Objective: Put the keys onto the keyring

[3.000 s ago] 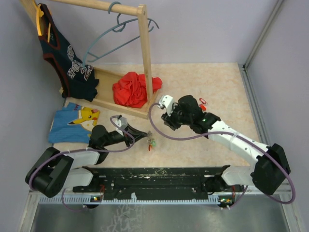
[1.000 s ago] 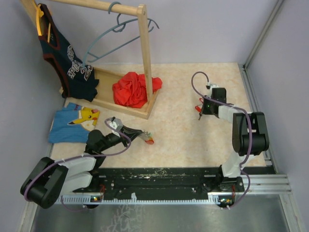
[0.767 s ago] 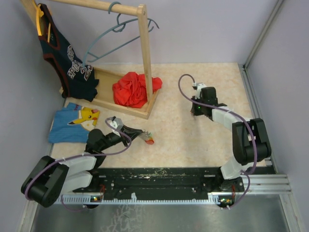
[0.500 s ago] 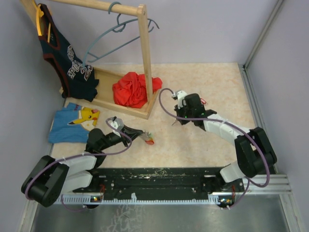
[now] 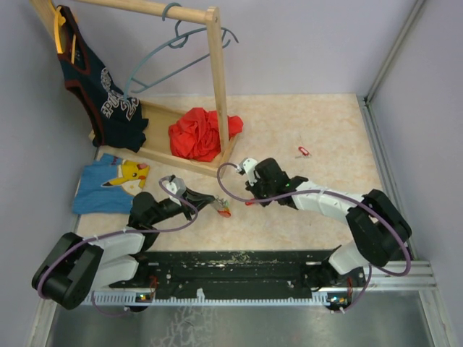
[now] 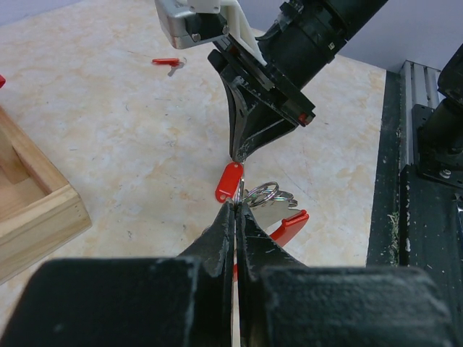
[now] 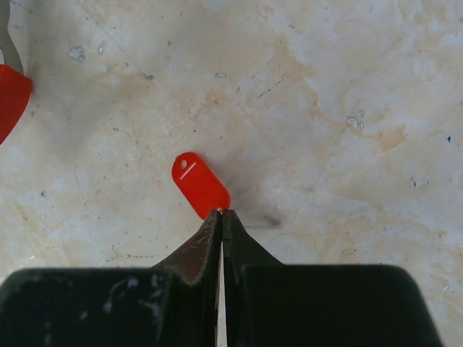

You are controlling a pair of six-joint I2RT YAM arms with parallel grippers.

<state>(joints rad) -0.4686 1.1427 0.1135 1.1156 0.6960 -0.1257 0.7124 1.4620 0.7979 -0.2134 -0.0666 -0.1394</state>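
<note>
Pinching a red-tagged key (image 7: 200, 184) in closed jaws, the right end effector (image 7: 221, 213) holds it just ahead of the left end effector (image 6: 235, 211), clamped on the keyring (image 6: 264, 192) (tag's long axis pointing toward the ring); right arm should feed it.

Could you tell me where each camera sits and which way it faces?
Top external: high behind the robot, looking down; left arm and right arm show.
Left wrist: on the left arm, facing the right gripper; shut left gripper shows.
Right wrist: on the right arm, facing the table; shut right gripper shows.
Shared: the red tag, in both wrist views.
</note>
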